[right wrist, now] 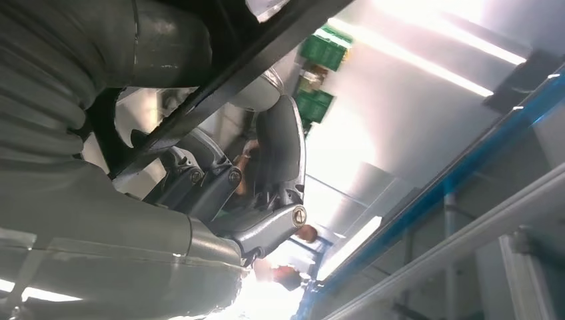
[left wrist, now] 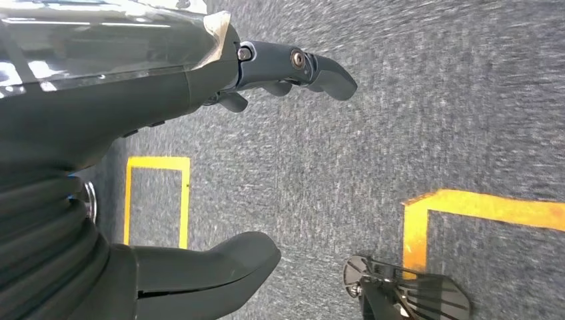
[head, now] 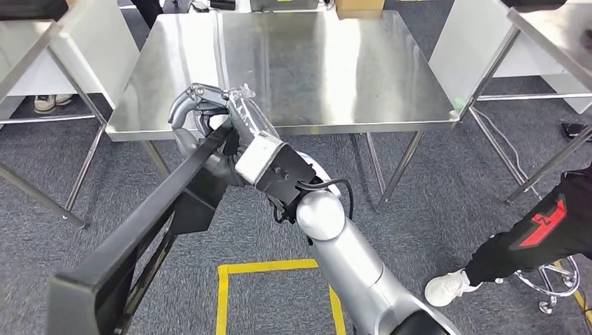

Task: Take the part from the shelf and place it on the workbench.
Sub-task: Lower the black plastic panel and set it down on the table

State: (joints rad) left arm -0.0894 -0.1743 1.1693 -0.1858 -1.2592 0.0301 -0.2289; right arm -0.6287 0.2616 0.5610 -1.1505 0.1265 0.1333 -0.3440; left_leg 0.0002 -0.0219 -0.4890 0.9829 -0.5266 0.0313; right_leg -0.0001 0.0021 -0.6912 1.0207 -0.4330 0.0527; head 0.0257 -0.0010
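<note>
Down the lower left of the head view runs the part [head: 139,230], a long black flat bar with a bracket hanging under it, and the right hand [head: 209,129] has its fingers wrapped around the far end of it. Right wrist view backs that up: the part [right wrist: 233,73] crosses as a dark strip with the right hand [right wrist: 220,187] curled over it, so that's a proper grasp. Gripping near one end probably explains why the bar trails back toward the robot's body instead of sitting level.

The hand sits right at the near edge of the steel workbench [head: 314,70], centre top of the frame, so the part looks off the shelf and about ready to go onto the surface. It isn't resting on the bench yet as far as I can tell.

Left hand [left wrist: 200,220] just hangs over grey carpet with yellow tape lines, fingers apart, holding nothing. A person's leg and white shoe [head: 450,286] are at lower right, well clear of the arm.
</note>
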